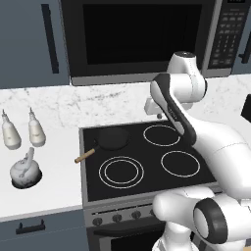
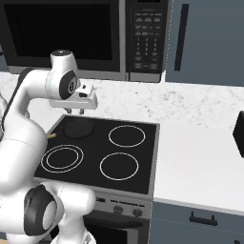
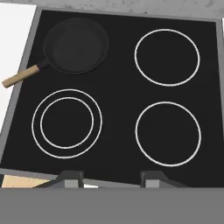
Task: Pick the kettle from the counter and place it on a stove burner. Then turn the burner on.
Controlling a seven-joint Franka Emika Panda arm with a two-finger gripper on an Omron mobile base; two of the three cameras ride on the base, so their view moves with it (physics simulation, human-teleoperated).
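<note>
The small round kettle (image 1: 24, 170) stands upright on the white marbled counter (image 1: 56, 166), left of the stove and far from the hand. The black glass stove (image 1: 147, 188) has single-ring burners at the back right (image 1: 162, 135) and front right (image 1: 180, 163). My gripper (image 2: 74, 110) hangs above the front of the cooktop, pointing down. In the hand view the gripper (image 3: 113, 178) is open with nothing between its fingertips (image 3: 70, 177), and both single rings (image 3: 167, 57) (image 3: 168, 133) lie below it. A row of dark knobs (image 1: 116, 217) lines the steel front.
A black frying pan (image 1: 112, 138) with a wooden handle sits on the back left burner. The front left burner is a double ring (image 1: 121, 171). Two white pointed bottles (image 1: 10, 132) (image 1: 35, 130) stand behind the kettle. A microwave (image 1: 142, 34) hangs overhead. A dark object (image 2: 239, 133) sits at the right counter.
</note>
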